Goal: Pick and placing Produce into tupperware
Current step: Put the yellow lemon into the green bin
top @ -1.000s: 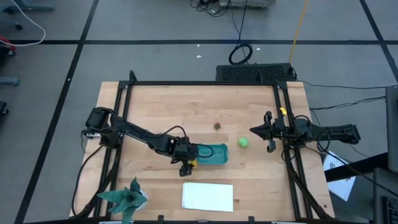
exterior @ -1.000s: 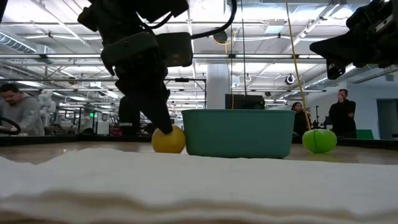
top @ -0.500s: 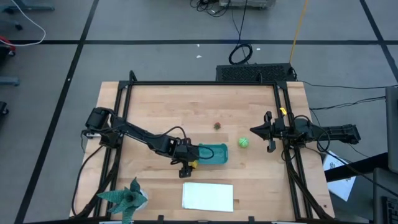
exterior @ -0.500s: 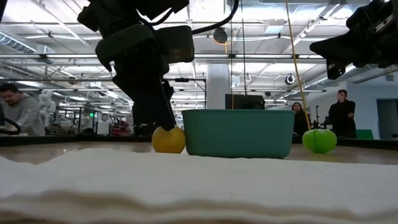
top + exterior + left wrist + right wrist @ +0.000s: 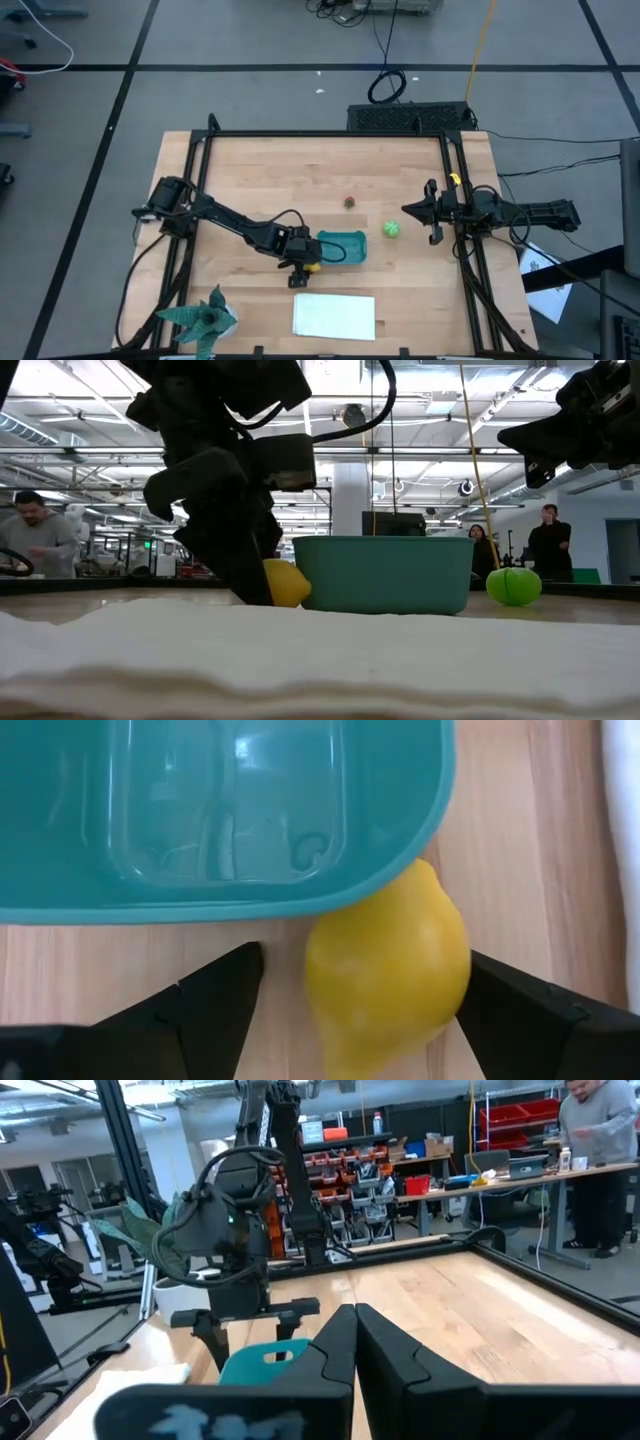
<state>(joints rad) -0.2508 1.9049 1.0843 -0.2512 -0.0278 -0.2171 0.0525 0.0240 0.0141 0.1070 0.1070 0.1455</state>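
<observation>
Left wrist view is showing the left gripper (image 5: 350,1010) spread open with a dark finger on either side of the yellow lemon (image 5: 390,980), neither pad looking like it is pressing yet, so nothing is grasped. The lemon is sitting on the table (image 5: 260,170) and touching the outer wall of the teal tupperware (image 5: 230,810), which is looking empty inside. High view is putting that gripper (image 5: 301,268) at the tub's (image 5: 341,246) near-left corner, with the white sheet (image 5: 334,315) just in front of it. Low view is showing the dark fingers coming down over the lemon (image 5: 285,582) beside the tub (image 5: 385,573). The lemon is looking like a hard, smooth, light toy with a rounded body, so it is likely slipping or rolling if pinched off-centre; closing across the widest middle, away from the pointed end, seems the safest hold. The tub also looks light, so a finger nudging its wall is probably shifting it. The green round piece (image 5: 391,229) is lying to the right of the tub, and the small dark reddish piece (image 5: 349,202) is lying behind the tub, both apart from it. The right gripper (image 5: 432,212) is waiting at the right edge, fingers pressed together and empty in the right wrist view (image 5: 355,1342). A green spiky figure (image 5: 203,318) is sitting at the front-left corner.
</observation>
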